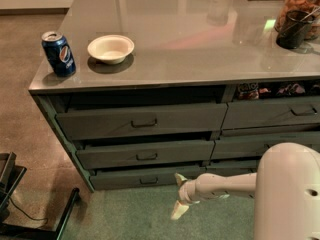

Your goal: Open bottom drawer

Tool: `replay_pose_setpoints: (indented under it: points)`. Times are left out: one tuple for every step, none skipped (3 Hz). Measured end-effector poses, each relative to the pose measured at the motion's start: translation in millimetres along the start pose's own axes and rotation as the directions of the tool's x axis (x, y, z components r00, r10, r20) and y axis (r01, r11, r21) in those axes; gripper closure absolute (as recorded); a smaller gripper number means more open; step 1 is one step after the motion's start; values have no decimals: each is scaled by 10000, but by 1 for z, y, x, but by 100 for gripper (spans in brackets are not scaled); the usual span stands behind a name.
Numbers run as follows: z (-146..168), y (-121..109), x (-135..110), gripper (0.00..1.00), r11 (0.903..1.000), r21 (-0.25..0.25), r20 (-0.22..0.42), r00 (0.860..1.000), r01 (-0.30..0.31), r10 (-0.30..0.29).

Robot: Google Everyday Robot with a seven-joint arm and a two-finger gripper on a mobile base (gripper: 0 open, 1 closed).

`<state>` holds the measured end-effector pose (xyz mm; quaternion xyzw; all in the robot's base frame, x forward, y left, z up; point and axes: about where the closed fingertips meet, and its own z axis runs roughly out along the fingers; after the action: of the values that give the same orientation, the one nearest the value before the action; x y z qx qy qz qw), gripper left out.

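Note:
The bottom drawer (135, 178) is the slim dark grey-green front lowest in the left stack, with a small dark bail handle (148, 181) at its centre. It looks nearly flush with the stack. My gripper (178, 196) is low in front of the cabinet, just right of the handle and slightly out from the drawer front. Its pale fingers are spread apart, one fingertip (180, 178) pointing up by the drawer's right end, the other (176, 213) pointing down toward the floor. It holds nothing.
Two taller drawers (142, 120) sit above it, slightly ajar. A neighbouring stack (270, 115) is to the right. On the grey top stand a Pepsi can (58, 53), a white bowl (111, 48) and a dark cup (294, 29). A black frame (20, 204) stands on the floor at the left.

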<state>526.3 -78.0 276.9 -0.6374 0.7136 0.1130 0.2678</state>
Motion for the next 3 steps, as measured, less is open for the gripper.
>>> replay_pose_setpoints:
  points:
    - [21,-16,13,0,9994,299,221,9997,-148,141]
    - [36,-30,19,0,9978,623,472,9987,-220,191]
    - [49,-43,24,0,9966,818,638,9980,-86,34]
